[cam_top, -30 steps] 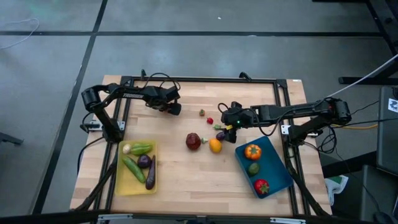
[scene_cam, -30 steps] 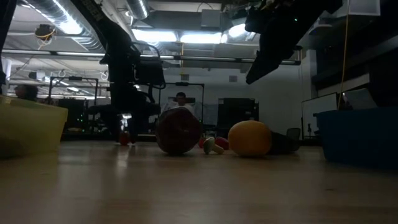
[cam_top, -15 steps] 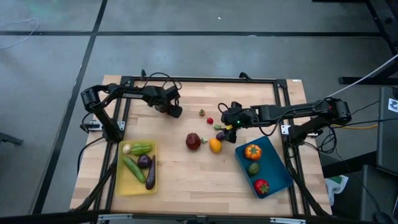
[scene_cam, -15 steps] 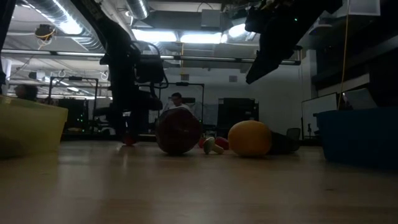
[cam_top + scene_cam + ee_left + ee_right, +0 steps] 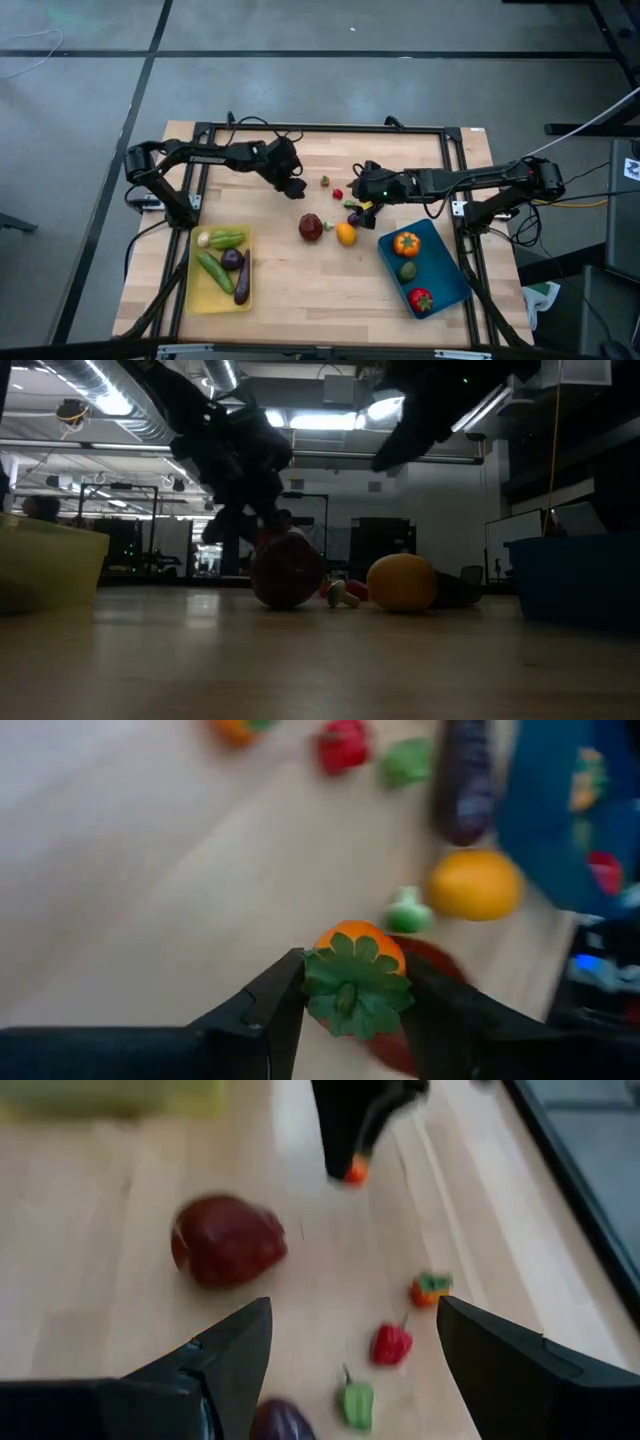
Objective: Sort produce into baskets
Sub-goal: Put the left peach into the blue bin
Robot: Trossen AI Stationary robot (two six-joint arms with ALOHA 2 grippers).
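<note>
While most of the loose produce lies in a cluster on the bare wooden table (image 5: 290, 270), one small orange pepper (image 5: 358, 960) with a green leafy cap is pinched between the closed fingers of the left gripper (image 5: 295, 187), which hangs above the table just up from the dark red apple (image 5: 311, 227). Beside the apple sits the orange (image 5: 346, 234), and near it lie a purple eggplant (image 5: 355, 217), a small red pepper (image 5: 338, 193), a small green pepper (image 5: 355, 1402) and another tiny orange pepper (image 5: 325, 181). Over this cluster hovers the right gripper (image 5: 362, 197), its fingers spread wide and holding nothing, as the right wrist view shows. On the left arm's side, the yellow basket (image 5: 193, 297) holds a green pepper (image 5: 227, 239), a cucumber (image 5: 214, 271) and two eggplants (image 5: 238, 270). On the right arm's side, the blue basket (image 5: 445, 262) holds an orange-coloured pepper (image 5: 406, 243), an avocado (image 5: 408, 270) and a red pepper (image 5: 421, 299). From table height, the apple and orange stand side by side between the two baskets.
</note>
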